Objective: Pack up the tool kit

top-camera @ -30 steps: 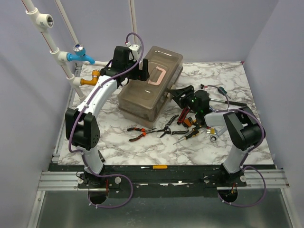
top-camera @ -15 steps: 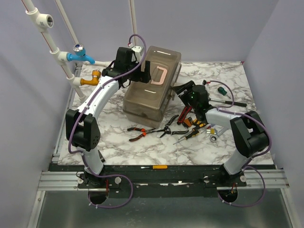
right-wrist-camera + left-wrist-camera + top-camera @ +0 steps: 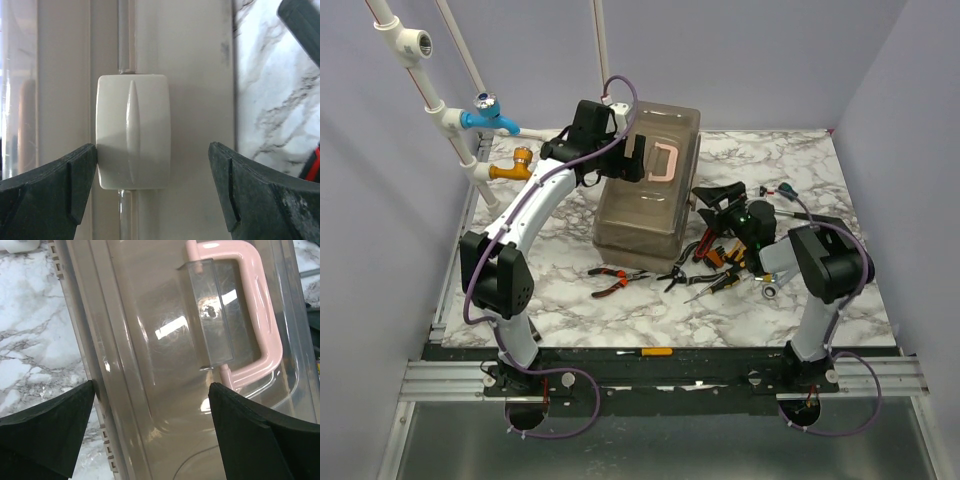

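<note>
The tool kit's beige-grey toolbox (image 3: 650,190) stands closed at the table's back middle, with a smoky lid (image 3: 165,340) and a pink handle (image 3: 665,160). My left gripper (image 3: 634,158) is open and hangs over the lid; in the left wrist view (image 3: 151,385) its fingers span the lid's left rim and the area by the handle (image 3: 262,335). My right gripper (image 3: 706,200) is open at the box's right side. In the right wrist view (image 3: 152,147) the box's white latch (image 3: 132,132) sits between the jaws, against the left finger (image 3: 55,185). Loose pliers (image 3: 611,278) and screwdrivers (image 3: 718,282) lie in front of the box.
White pipes with a blue tap (image 3: 487,117) and an orange tap (image 3: 510,169) stand at the back left. A yellow-handled screwdriver (image 3: 650,352) lies on the front rail. More tools (image 3: 786,190) lie at the right behind my right arm.
The toolbox has turned and slid to the right, its long side now more upright in the top view. My left gripper moved right with it. My right gripper moved a little to the right and opened wider.
</note>
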Available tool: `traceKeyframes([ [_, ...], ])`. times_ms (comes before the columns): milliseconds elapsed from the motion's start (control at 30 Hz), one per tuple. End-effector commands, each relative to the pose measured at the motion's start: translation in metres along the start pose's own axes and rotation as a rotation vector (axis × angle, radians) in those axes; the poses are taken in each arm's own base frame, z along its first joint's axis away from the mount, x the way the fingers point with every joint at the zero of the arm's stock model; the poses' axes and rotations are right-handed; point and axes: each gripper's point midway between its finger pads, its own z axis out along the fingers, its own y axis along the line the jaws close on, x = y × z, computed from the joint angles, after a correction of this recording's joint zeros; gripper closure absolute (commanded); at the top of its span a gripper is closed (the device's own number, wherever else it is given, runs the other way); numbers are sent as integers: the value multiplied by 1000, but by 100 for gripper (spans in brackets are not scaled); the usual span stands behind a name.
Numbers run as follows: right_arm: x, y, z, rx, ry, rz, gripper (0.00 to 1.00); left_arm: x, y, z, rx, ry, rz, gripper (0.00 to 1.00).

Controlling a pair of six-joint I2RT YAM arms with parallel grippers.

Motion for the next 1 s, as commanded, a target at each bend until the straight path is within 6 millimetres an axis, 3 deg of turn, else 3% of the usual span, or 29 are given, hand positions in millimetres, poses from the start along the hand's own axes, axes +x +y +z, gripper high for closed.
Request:
traceKeyframes([
  [0, 11, 32, -12, -308, 136, 104, 0, -1, -39, -19, 112, 44, -3, 2],
  [167, 16, 39, -11, -380, 176, 104, 0, -12, -40, -21, 108, 33, 4, 2],
  [367, 12, 61, -12, -401, 179, 25, 0, -17, -36, -16, 89, 37, 12, 2],
  [633, -2, 71, -12, -293, 113, -151, 0, -26, -35, -16, 77, 29, 20, 2],
  [967, -19, 17, 1, 24, 41, -114, 0, -35, -38, -25, 35, 12, 47, 2],
])
